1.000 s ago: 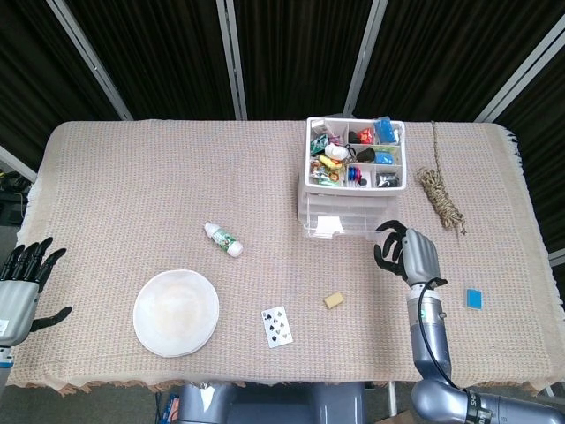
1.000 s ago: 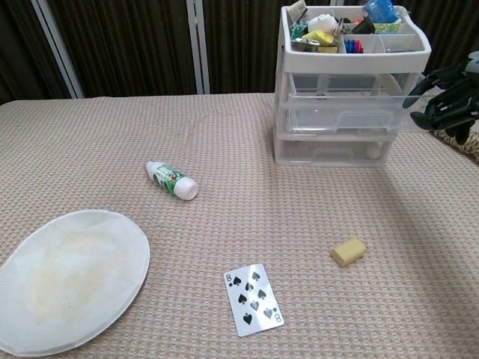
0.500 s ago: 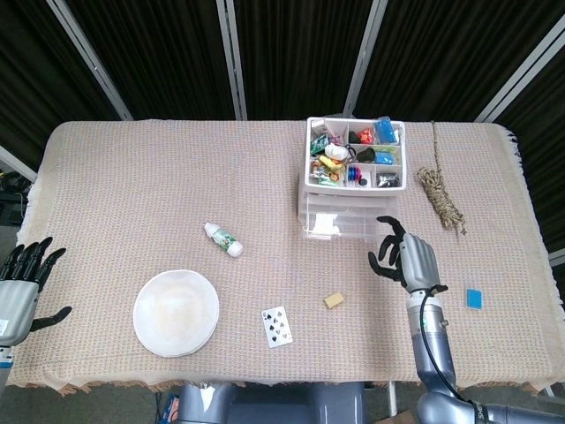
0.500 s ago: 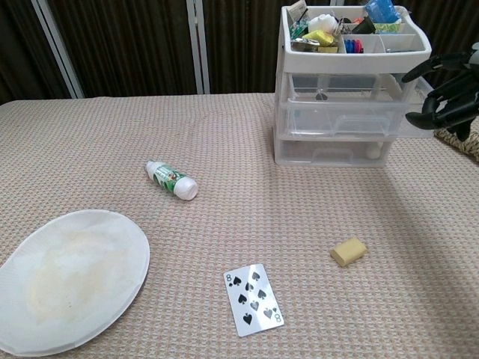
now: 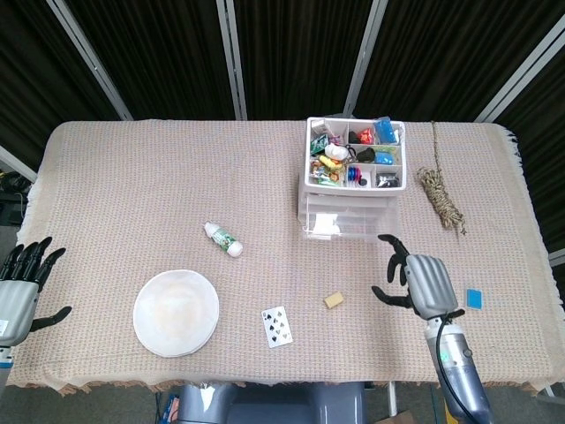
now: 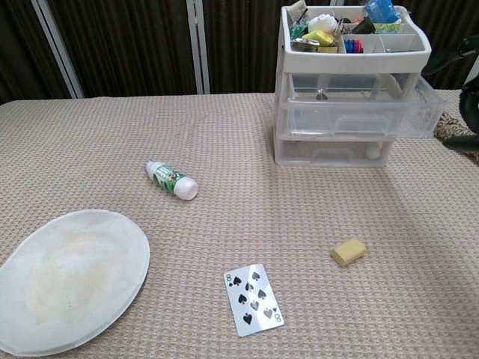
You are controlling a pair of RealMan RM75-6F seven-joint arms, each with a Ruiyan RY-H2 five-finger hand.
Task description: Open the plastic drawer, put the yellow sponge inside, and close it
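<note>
at the far left we see our left hand, fingers spread, over the tabletop edge. then a white plate, small bottle, playing card, and the yellow sponge lying free before the plastic drawer, pulled out. our right hand, fingers spread, hovers beside it.

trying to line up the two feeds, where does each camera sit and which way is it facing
Head view: sits high, looking steeply down on the whole beige woven tablecloth; shows the left hand at the near left edge and the right hand near the clear plastic drawer unit.
Chest view: sits low at the table's near edge, looking forward across it toward the dark curtain; only dark fingers of the right hand show at the right edge.
Shared: the drawer unit, small yellow sponge, spades playing card, round white plate, small white bottle.
</note>
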